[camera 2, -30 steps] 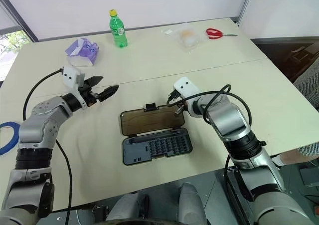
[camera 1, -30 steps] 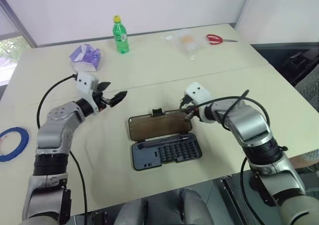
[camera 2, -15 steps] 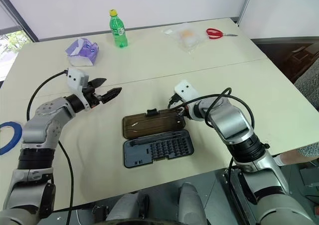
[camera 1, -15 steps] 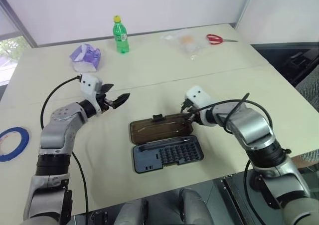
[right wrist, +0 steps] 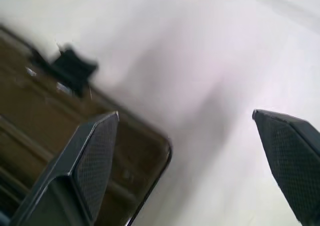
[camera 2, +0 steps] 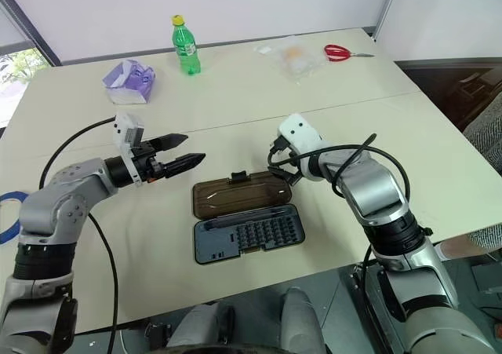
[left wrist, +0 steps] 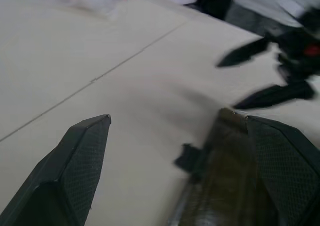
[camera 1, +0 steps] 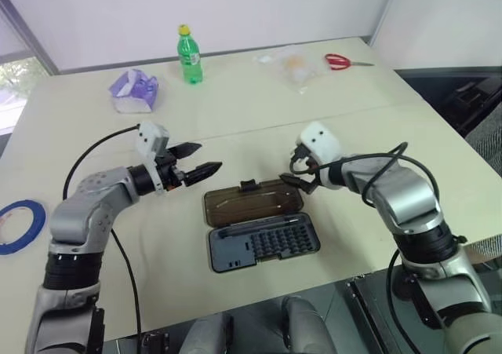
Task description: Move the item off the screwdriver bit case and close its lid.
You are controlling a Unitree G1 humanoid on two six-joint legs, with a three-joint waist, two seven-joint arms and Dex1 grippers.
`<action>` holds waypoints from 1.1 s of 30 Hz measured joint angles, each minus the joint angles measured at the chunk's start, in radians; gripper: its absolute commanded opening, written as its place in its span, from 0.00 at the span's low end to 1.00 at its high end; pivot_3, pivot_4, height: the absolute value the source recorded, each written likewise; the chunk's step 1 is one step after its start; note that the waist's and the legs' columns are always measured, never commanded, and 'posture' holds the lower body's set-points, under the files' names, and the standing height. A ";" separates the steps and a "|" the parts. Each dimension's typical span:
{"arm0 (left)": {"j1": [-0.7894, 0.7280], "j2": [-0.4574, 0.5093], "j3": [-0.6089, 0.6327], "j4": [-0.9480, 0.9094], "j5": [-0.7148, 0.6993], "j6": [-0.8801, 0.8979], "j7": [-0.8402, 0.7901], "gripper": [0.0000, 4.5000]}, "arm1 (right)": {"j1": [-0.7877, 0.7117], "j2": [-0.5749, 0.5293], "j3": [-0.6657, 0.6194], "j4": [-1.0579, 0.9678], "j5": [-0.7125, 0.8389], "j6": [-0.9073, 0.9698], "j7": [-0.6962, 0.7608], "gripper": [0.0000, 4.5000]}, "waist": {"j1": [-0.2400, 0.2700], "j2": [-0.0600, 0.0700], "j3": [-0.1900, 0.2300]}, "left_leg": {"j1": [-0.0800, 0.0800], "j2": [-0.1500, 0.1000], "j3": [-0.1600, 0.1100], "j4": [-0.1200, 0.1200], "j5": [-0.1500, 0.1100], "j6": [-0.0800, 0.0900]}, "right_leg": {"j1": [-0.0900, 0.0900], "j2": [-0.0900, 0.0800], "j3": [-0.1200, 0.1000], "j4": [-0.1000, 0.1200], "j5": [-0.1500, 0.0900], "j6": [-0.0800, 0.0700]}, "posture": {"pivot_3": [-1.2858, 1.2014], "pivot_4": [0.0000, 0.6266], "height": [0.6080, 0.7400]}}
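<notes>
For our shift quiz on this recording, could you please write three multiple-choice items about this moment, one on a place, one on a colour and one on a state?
1. Where does the blue tape ring lie?
A. on the lid
B. at the table's left edge, far from the case
C. beside the scissors

2. What colour is the bottle's cap?
A. yellow
B. red
C. white

3. How does the lid stand?
A. shut over the bits
C. taken off the table
B. folded back, flat on the table

Key: 1 B, the blue tape ring lies at the left edge, well apart from the screwdriver bit case. 2 A, the green bottle has a yellow cap. 3 B, the lid lies open behind the rows of bits, the open right hand at its far right corner.
</notes>
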 measured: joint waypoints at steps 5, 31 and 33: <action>0.063 0.063 -0.069 -0.082 -0.025 0.020 -0.100 0.94 | 0.012 -0.003 -0.053 0.010 0.002 -0.086 -0.005 1.00 | 0.003 0.000 0.000 | 0.000 0.000 0.000 0.001 0.000 0.000 | 0.000 0.000 0.000 0.000 0.000 0.000 | 0.52 0.24 1.00; 0.160 0.135 -0.390 0.073 0.277 -0.427 -0.413 0.01 | -0.021 -0.033 0.020 0.190 -0.010 -0.243 0.118 1.00 | 0.018 0.001 0.000 | 0.001 0.000 0.003 0.001 0.000 0.000 | 0.001 0.000 0.001 -0.001 0.000 0.000 | 0.52 0.24 1.00; 0.161 0.120 -0.390 0.089 0.285 -0.446 -0.410 0.01 | -0.045 -0.056 0.050 0.223 -0.012 -0.288 0.187 1.00 | 0.022 0.001 0.000 | 0.002 0.000 0.003 0.001 0.000 0.000 | 0.002 0.000 0.000 -0.001 0.000 0.000 | 0.52 0.24 1.00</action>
